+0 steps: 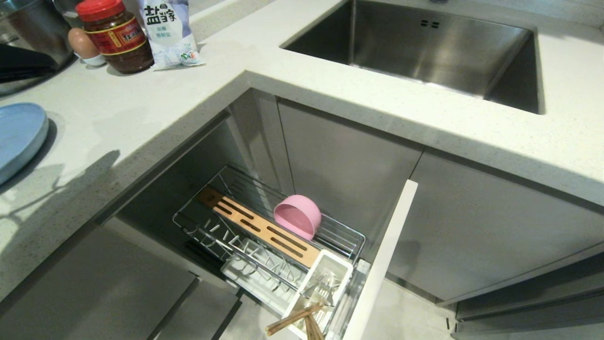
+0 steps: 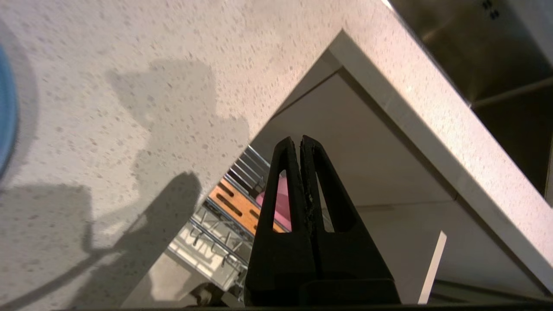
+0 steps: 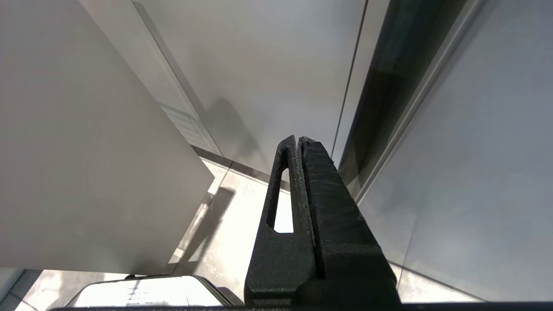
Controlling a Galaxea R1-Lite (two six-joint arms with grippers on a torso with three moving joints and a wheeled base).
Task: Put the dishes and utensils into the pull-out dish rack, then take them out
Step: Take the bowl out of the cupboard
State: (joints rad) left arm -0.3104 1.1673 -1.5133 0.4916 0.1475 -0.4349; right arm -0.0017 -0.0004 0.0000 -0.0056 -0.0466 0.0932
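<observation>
Left gripper [image 2: 301,142], fingers pressed together and empty, hangs over the countertop [image 1: 141,123]; pink bowl [image 1: 298,216] sits propped in the pull-out dish rack [image 1: 226,226] mid-frame; blue plate [image 1: 19,137] waits far left.

We find the pull-out dish rack [image 1: 264,236] open from above; the worktop [image 1: 141,118] edge overhangs its rear, apparently, and the pink bowl [image 1: 298,216] blocks the far side.

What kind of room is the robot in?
Most likely a kitchen: a steel sink is set into the speckled countertop, a sauce jar stands on it, and a pull-out dish rack below holds a pink bowl.
</observation>
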